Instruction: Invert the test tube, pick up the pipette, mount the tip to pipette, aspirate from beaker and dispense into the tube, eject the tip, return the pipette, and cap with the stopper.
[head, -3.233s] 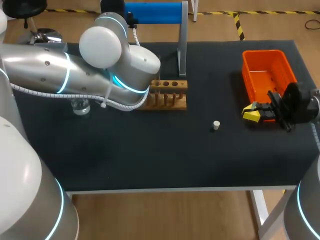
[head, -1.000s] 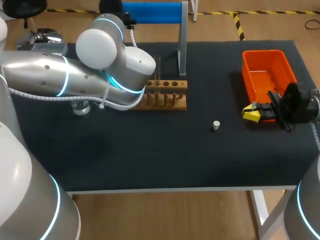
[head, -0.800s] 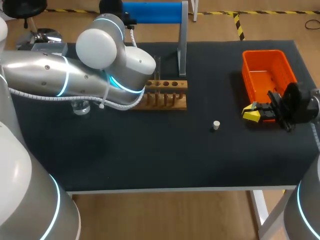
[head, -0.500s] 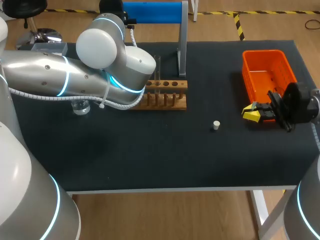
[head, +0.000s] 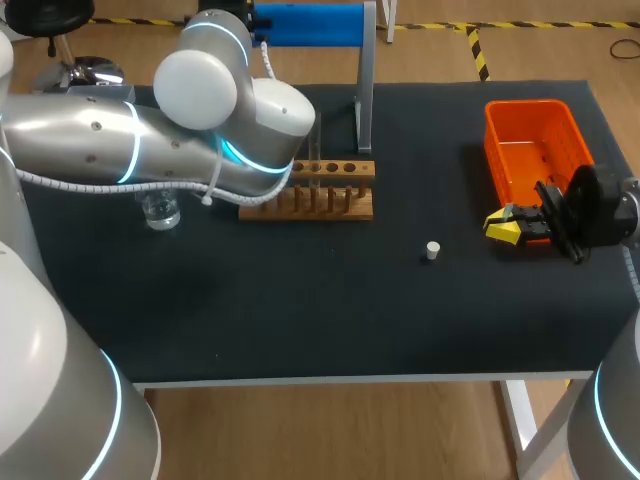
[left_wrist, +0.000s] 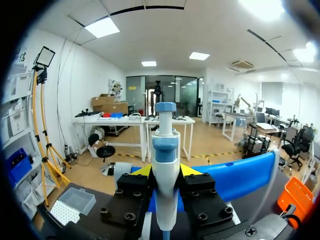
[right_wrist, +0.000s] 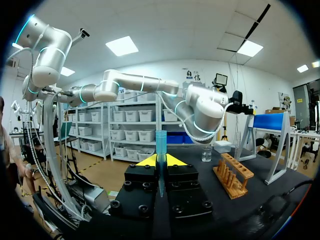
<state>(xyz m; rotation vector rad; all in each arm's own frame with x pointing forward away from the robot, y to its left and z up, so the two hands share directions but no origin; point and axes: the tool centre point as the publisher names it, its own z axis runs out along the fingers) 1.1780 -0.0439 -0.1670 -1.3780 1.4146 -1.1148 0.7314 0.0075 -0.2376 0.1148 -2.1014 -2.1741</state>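
Our left gripper (left_wrist: 166, 170) is clamped on the blue-and-white plastic pipette (left_wrist: 165, 142). Its yellow fingertips (left_wrist: 144, 171) press the barrel from both sides, and the plunger end stands out ahead of them. In the head view our left arm (head: 150, 150) comes in over the far left of the black table (head: 300, 310) and leaves that gripper only partly in view. Its bulk overlaps the left end of the wooden test-tube rack (head: 335, 190). The clear glass beaker (head: 160, 212) shows at the arm's near edge, left of the rack. Behind the rack stands the metal pipette stand with a blue top bar (head: 310, 24).

Our right gripper (head: 503, 225) hovers at the right side of the table, just beside the near end of the orange plastic bin (head: 525, 103) — its fingers are closed together on a translucent bluish pipette tip (right_wrist: 160, 142), which points out from between them with its wide mouth outward. The small white stopper (head: 432, 250) lies on the bare table between the rack and the right gripper, apart from both.
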